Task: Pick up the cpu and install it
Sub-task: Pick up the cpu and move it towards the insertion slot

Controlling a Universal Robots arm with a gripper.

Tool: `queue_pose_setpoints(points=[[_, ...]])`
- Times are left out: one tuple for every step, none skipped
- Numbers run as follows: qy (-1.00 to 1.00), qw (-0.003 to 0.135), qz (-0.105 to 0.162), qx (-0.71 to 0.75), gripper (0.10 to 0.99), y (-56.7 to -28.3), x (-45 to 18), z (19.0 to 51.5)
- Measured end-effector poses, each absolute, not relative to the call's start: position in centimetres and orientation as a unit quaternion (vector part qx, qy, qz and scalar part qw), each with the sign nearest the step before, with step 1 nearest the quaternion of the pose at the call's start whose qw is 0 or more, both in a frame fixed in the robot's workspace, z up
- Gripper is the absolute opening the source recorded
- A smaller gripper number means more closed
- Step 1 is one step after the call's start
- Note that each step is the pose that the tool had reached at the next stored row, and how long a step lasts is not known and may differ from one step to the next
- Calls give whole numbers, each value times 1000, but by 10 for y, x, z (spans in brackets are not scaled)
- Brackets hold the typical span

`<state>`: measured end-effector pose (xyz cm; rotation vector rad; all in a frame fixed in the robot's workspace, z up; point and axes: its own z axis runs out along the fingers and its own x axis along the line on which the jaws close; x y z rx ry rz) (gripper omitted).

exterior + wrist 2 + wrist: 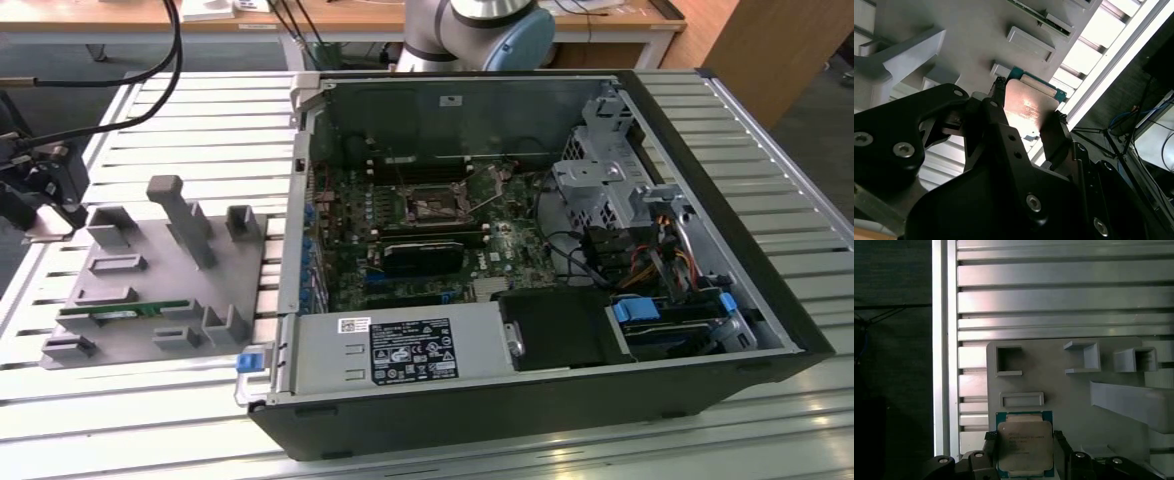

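Now the claw (pixel 1029 102) pinches the shiny cpu (pixel 1025 446) by two sides, close to the edge of the gray tray (pixel 1074 405) on the metal table (pixel 1054 300).

What we cannot fully see around the held cpu

In the second wrist view the gripper (pixel 1029 99) covers the near part of the cpu (pixel 1029 105). In the first wrist view the picture's edge cuts the cpu (pixel 1024 445) short, and we find its print too small to read. At the exterior view's left, the frame edge crops the gripper (pixel 38 210); the arm's base (pixel 474 30) is cropped too.
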<state>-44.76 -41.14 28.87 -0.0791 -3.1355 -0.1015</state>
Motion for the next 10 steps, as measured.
queue_pose_setpoints(points=[[-999,2,-32,-25,533,-411,-448,289],[-999,2,-32,-25,533,-411,-448,289],[-999,2,-32,-25,533,-411,-448,289],[-999,2,-32,-25,533,-410,-448,290],[-999,2,-32,-25,533,-409,-448,290],[-999,2,-32,-25,533,-409,-448,291],[-999,2,-32,-25,533,-409,-448,291],[-999,2,-32,-25,533,-409,-448,292],[-999,2,-32,-25,533,-409,-448,292],[-999,2,-32,-25,533,-409,-448,292]])
